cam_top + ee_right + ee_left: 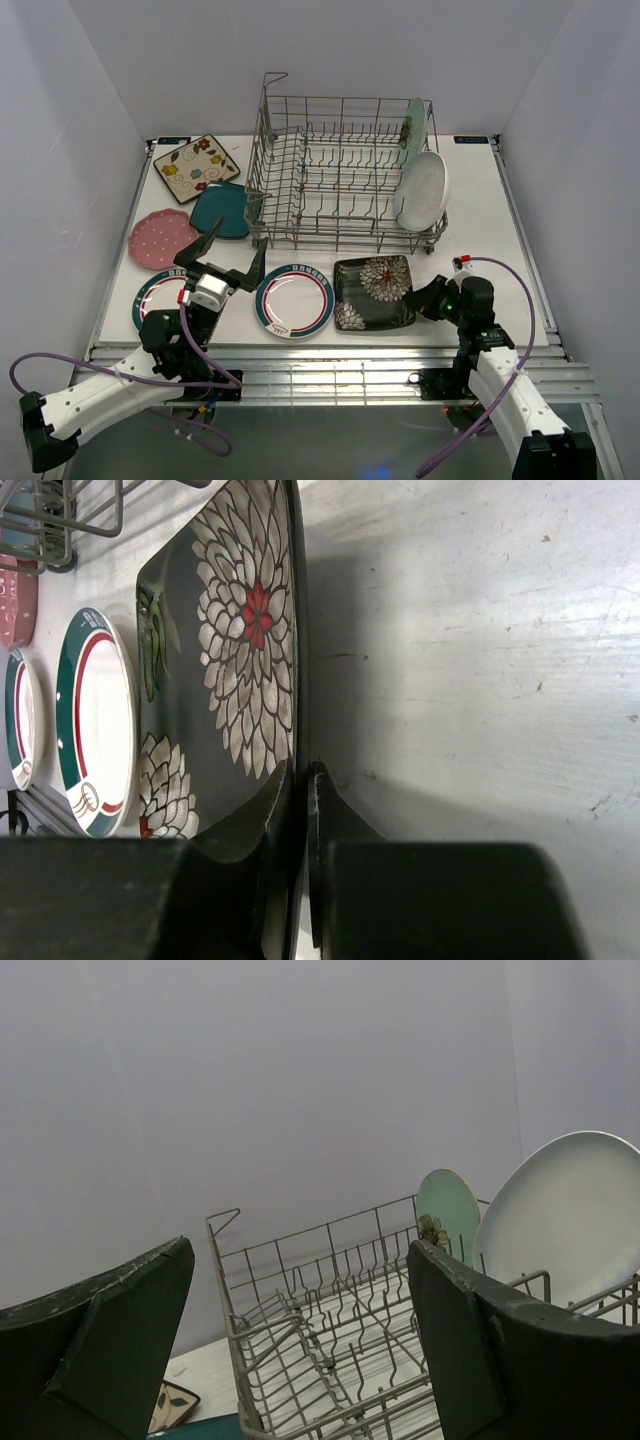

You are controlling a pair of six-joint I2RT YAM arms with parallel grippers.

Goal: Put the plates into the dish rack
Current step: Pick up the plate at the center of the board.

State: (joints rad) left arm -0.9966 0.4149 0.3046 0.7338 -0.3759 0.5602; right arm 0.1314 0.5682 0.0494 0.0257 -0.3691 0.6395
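- Right gripper (300, 780) is pressed together, pinching the rim of the black floral plate (373, 292), which lies on the table (490, 230) just in front of the dish rack (300, 160).
- Left gripper (228, 258) hangs spread wide, holding nothing, between the left green-rimmed plate (150, 300) and the right green-rimmed plate (293, 299).
- Over at the rack's right end, the white plate (423, 190) and the mint plate (414, 130) stand on edge.
- Left of the rack, the cream floral plate (196, 167), the teal plate (225, 208) and the pink dotted plate (162, 238) lie on the table.

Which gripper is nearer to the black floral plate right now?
Right. The right gripper is shut on the right edge of the black floral plate. The left gripper is open, raised well off to that plate's left, by the green-rimmed plates, not touching it.
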